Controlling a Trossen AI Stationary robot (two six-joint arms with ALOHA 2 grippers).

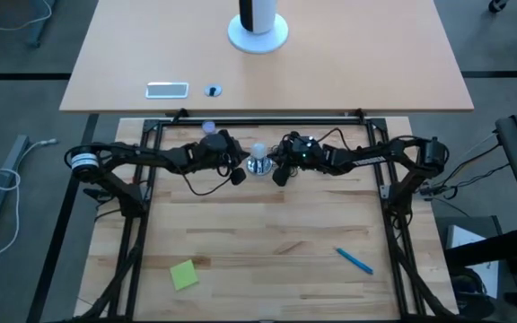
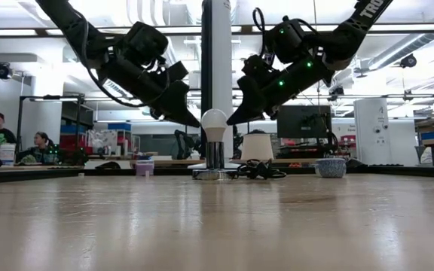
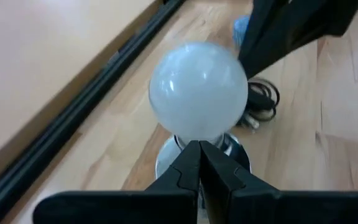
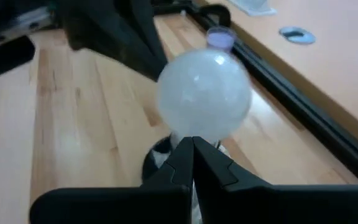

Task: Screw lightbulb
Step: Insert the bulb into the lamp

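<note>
Small white frosted lightbulb [image 1: 258, 151]: upright in a shiny silver socket [image 1: 258, 166], table centre toward 12 o'clock in the high view.

Left gripper [image 1: 238, 177]: at the bulb's 9 o'clock, fingers pressed together, holding nothing; its wrist view shows the closed tips against the bulb [image 3: 199, 91].

Right gripper [image 1: 279, 176]: at 3 o'clock, likewise closed and empty.

Low view only: both tips flank the bulb [image 2: 215, 124], touching it.

Also in the high view: blue pen [image 1: 354, 260] and green sticky note [image 1: 184, 274] toward 6 o'clock.
</note>
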